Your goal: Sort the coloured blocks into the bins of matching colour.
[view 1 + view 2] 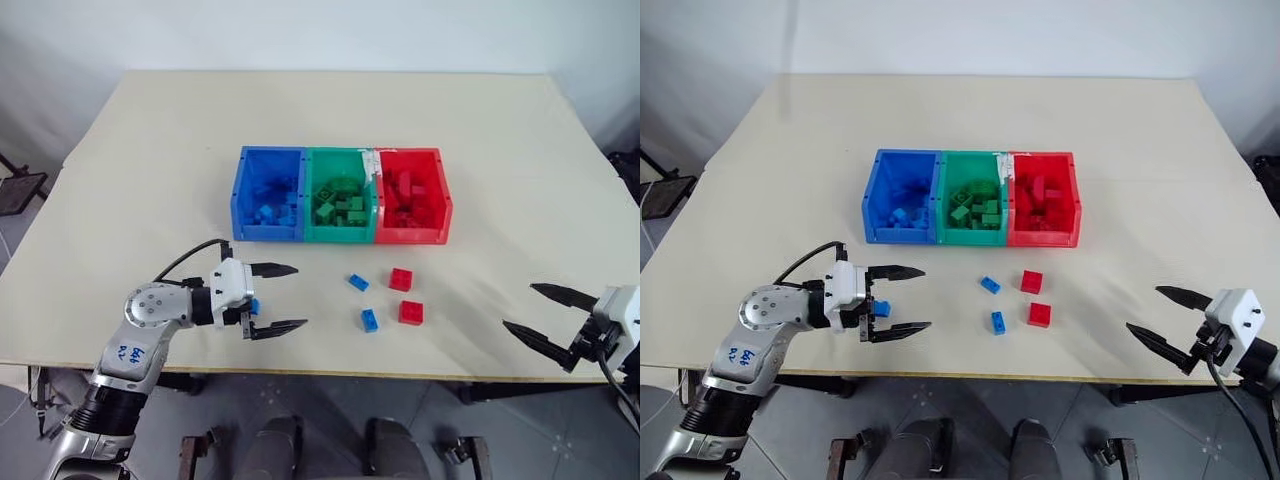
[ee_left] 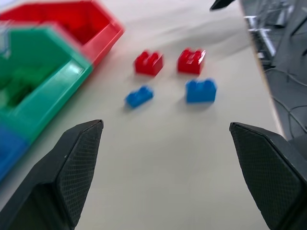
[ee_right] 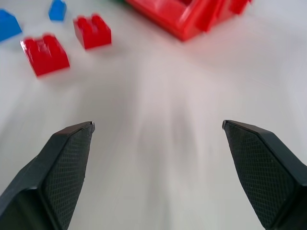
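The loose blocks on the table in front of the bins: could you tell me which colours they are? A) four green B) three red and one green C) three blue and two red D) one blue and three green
C: three blue blocks and two red blocks lie on the table in front of the bins.

A broad cream-topped table (image 1: 150, 180) takes up most of the room here, its near edge showing a thin pale wooden lip. Behind it runs a plain white wall (image 1: 320, 30), evenly lit with soft light and no hard shadows. A grey floor (image 1: 330, 410) lies below the near edge. At the far left stands a dark stand (image 1: 18, 190); something dark sits at the right edge too.
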{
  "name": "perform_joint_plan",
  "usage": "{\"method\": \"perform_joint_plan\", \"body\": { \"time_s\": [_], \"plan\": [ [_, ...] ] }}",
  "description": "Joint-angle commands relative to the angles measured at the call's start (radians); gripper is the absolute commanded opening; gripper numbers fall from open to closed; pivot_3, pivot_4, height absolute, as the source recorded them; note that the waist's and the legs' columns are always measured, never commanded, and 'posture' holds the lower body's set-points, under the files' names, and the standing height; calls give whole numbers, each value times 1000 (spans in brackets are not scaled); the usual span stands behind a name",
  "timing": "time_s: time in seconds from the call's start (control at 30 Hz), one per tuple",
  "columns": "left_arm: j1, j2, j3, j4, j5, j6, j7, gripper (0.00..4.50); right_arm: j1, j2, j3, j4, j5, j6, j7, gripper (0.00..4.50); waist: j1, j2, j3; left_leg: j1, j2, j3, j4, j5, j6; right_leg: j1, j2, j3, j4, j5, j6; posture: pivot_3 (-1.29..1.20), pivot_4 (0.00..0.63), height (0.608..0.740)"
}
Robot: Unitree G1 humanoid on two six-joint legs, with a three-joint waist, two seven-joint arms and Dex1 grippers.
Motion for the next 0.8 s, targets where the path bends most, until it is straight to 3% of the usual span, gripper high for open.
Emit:
{"method": "perform_joint_plan", "body": {
  "time_s": [0.03, 0.47, 0.77, 0.8],
  "plan": [
    [3, 10, 30, -31, -9, -1, 11, 4483, -64, -28, 42, -3, 4, -1, 44, 4500, -11, 0, 0, 0, 1, 1, 0, 0, 0, 0, 1, 1, 0, 0, 0, 0, 150, 740],
    [214, 116, 241, -49, -42, 15, 47, 4483, -363, 6, 443, -23, -120, 186, 131, 4500, -11, 0, 0, 2, 13, 5, 2, -4, -4, -2, 7, 5, -1, 0, -1, 0, 150, 740],
    [298, 114, 292, -123, -57, 45, 89, 4483, -432, 81, 561, 17, -187, 205, 101, 4500, 1, 0, 0, 2, 13, 5, 3, -5, -4, -2, 7, 6, -1, 0, -1, 0, 150, 740],
    [300, 115, 292, -127, -60, 47, 91, 4495, -433, 86, 563, 19, -192, 204, 94, 4311, 0, 0, 0, 2, 13, 5, 3, -5, -4, -2, 7, 6, -1, 0, -1, 0, 150, 740]
  ]
}}
